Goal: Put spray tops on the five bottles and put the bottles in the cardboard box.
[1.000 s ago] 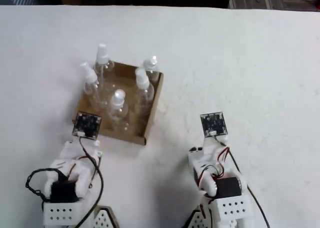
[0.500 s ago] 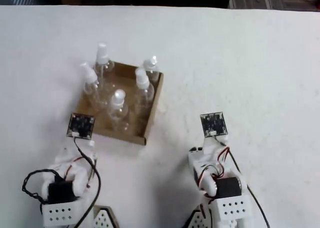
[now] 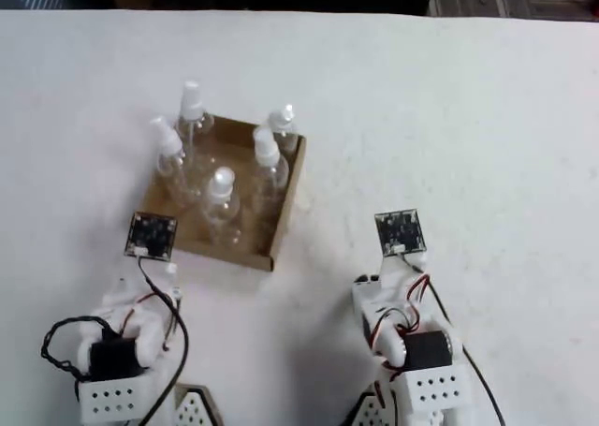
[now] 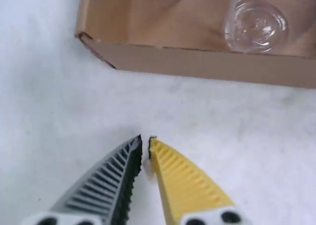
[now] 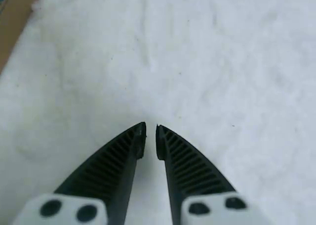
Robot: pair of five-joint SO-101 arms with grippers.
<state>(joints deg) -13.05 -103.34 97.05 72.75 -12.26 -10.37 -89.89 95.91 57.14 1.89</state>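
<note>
All five bottles [image 3: 222, 206] upright inside cardboard box [image 3: 285, 220], long axes vertical, each w/ spray top [image 3: 192, 94] on. Judging by that, task done or v. nearly so.

Left gripper [image 4: 145, 142] clenched on nothing, tips all but touching, low over tabletop [image 3: 449, 117], just short of box's near wall. Right gripper [image 5: 150, 135] likewise pinched together, empty, thin slit btwn tips, over bare tabletop.

Key relation, from high view: box at approx 1 o'clock from left arm and close by; approx 10 o'clock from right arm and well apart. Left arm plainly nearer, so any last nudge or check on box prob. falls to that side. A judgement only.

Differences btwn views: left wrist view gives box's near wall close up plus clear bottle bases [image 4: 256, 24] beyond it, no tops. High view gives full count & tops. Right wrist view catches just a sliver of box corner [image 5: 12, 17] at frame edge.
</note>
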